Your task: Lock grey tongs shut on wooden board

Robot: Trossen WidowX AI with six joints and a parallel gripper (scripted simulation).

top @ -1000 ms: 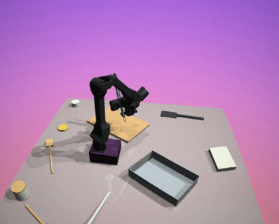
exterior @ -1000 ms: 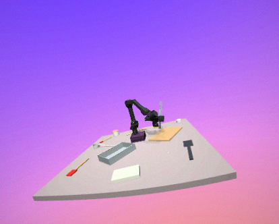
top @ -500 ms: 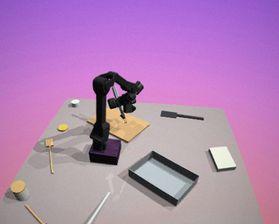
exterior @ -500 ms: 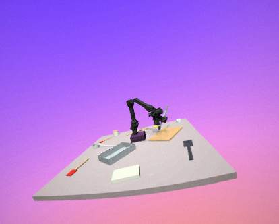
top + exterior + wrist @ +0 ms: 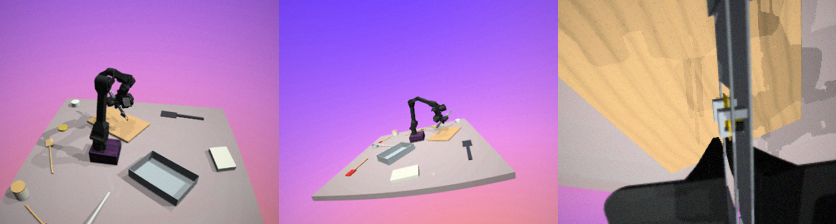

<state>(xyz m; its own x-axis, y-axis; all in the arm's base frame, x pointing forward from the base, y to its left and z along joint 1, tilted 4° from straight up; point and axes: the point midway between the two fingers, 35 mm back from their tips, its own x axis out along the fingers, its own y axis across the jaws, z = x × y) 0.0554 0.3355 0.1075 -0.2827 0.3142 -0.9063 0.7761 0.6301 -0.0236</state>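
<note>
Grey metal tongs (image 5: 124, 113) (image 5: 449, 113) (image 5: 742, 75) are held aslant above the wooden board (image 5: 135, 126) (image 5: 445, 135) (image 5: 648, 125); not laid down. Gripper (image 5: 118, 102) (image 5: 441, 119) (image 5: 721, 143): jaws closed on tongs, grip confirmed. Wrist view: tongs' long bars run close together, w/ small pale and yellow parts approx. mid-length. Lock status: cannot be verified from these views. Lower end, top view, shows a small loop-like outline over the board; upper end is partly behind the arm (image 5: 101, 108) (image 5: 413, 115). Arm stands on dark purple base (image 5: 104, 158) (image 5: 418, 137), bent over twd. the board. Roasting tin (image 5: 151, 186) (image 5: 401, 153) sits upright on table (image 5: 141, 148) (image 5: 441, 162), well apart from tongs; no tongs across it. Misc. items: dark spatula (image 5: 168, 115) (image 5: 467, 143) flat beyond the board; cream block (image 5: 222, 158) (image 5: 404, 173) flat on table; jar w/ orange-brown lid (image 5: 21, 192) (image 5: 395, 133), upright; yellow disc (image 5: 63, 127), flat; small white cylinder (image 5: 75, 103) (image 5: 457, 120) nr. table edge; red-headed spatula (image 5: 350, 173), ext. view, flat nr. opp. edge.
</note>
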